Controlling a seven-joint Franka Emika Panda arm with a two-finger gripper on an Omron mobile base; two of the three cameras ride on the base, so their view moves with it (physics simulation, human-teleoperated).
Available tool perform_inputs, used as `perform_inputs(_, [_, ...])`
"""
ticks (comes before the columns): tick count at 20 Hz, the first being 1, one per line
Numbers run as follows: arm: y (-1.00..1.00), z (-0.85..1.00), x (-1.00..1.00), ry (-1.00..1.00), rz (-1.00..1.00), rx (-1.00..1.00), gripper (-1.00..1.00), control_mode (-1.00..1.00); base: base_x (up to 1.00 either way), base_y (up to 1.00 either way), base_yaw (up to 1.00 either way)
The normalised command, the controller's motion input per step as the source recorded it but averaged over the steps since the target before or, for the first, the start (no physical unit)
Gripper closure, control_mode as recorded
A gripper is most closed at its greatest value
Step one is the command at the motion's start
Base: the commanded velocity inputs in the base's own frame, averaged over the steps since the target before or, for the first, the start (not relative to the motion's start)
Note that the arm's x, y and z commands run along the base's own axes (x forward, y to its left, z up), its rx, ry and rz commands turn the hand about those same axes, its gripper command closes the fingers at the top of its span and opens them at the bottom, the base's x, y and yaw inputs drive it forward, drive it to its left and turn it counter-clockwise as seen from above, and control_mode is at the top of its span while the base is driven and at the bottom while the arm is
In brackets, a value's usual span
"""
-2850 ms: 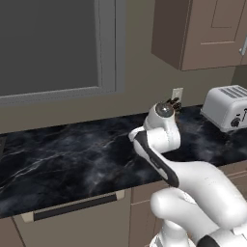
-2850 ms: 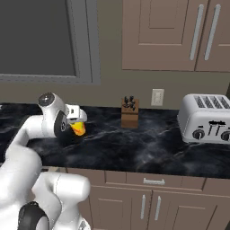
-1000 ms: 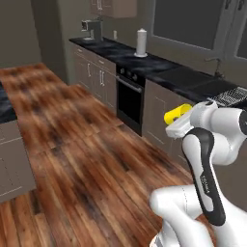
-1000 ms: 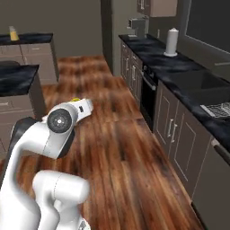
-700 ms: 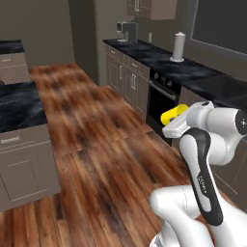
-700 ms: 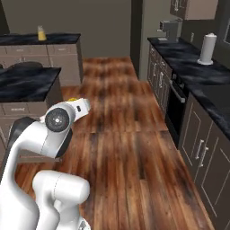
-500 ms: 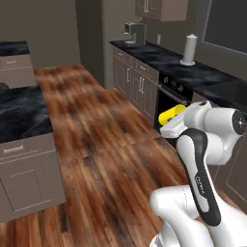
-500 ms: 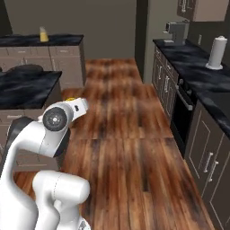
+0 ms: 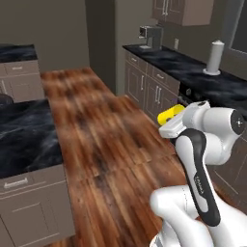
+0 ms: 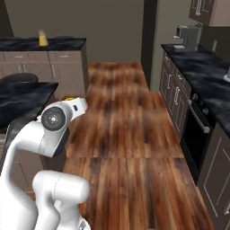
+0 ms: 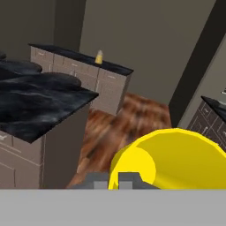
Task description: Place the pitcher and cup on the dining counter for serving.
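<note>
The claw (image 11: 118,180) is clenched on the yellow cup (image 11: 176,159), carried above the wooden floor (image 10: 134,148). The dining counter (image 11: 35,110) lies near, so setting the cup down remains. The pitcher (image 10: 42,38) stands on a far counter, not yet fetched.

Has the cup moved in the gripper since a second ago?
No. The cup sits at the same spot by the gripper and the white wrist as before; the kitchen slides past because the base is driving.
</note>
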Motion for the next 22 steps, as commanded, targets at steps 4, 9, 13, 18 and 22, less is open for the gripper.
perform_inputs(4, [0.00, 0.00, 0.00, 0.00, 0.00, 0.00, 1.00, 1.00, 1.00, -0.35, 0.14])
perform_inputs(9, [0.00, 0.00, 0.00, 0.00, 0.00, 0.00, 1.00, 1.00, 1.00, -0.61, 0.12])
perform_inputs(13, [0.00, 0.00, 0.00, 0.00, 0.00, 0.00, 1.00, 1.00, 1.00, -0.44, 0.11])
perform_inputs(18, [0.00, 0.00, 0.00, 0.00, 0.00, 0.00, 1.00, 1.00, 1.00, -0.06, 0.12])
perform_inputs(22, [0.00, 0.00, 0.00, 0.00, 0.00, 0.00, 1.00, 1.00, 1.00, 0.18, 0.20])
